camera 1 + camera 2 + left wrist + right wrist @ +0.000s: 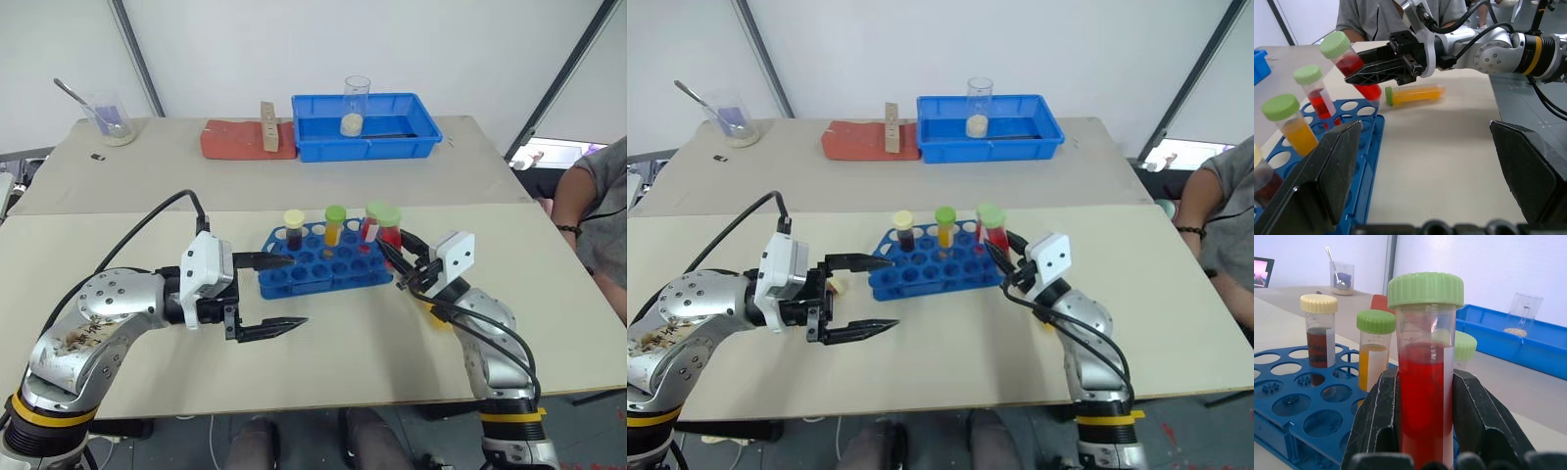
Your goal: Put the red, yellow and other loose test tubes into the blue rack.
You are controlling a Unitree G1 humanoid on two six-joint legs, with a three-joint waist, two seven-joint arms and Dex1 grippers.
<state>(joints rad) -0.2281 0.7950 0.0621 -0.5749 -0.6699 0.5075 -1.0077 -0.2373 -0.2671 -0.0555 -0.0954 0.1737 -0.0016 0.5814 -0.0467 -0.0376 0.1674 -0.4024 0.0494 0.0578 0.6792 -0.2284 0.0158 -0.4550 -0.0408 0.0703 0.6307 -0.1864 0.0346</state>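
Red liquid fills the tube [1425, 396] clamped between the right gripper's [400, 262] fingers, held upright at the right end of the blue rack [323, 262] on the counter [323, 343], not yet seated in a hole. It looks like clear, hard plastic with a ribbed green screw cap: light, stiff, and likely slick on its smooth wall, so the mid-body hold below the cap seems right, with the liquid making it a little bottom-heavy. Three capped tubes already stand in the rack: a dark one [294, 231], an orange one [334, 227] and another red one [1319, 98]. Beside the rack's left end the left gripper [279, 294] hovers with its fingers spread wide, holding nothing. From the left wrist view a loose orange tube [1413, 94] is seen lying flat on the counter beyond the right gripper; from the head views the right arm largely hides it.
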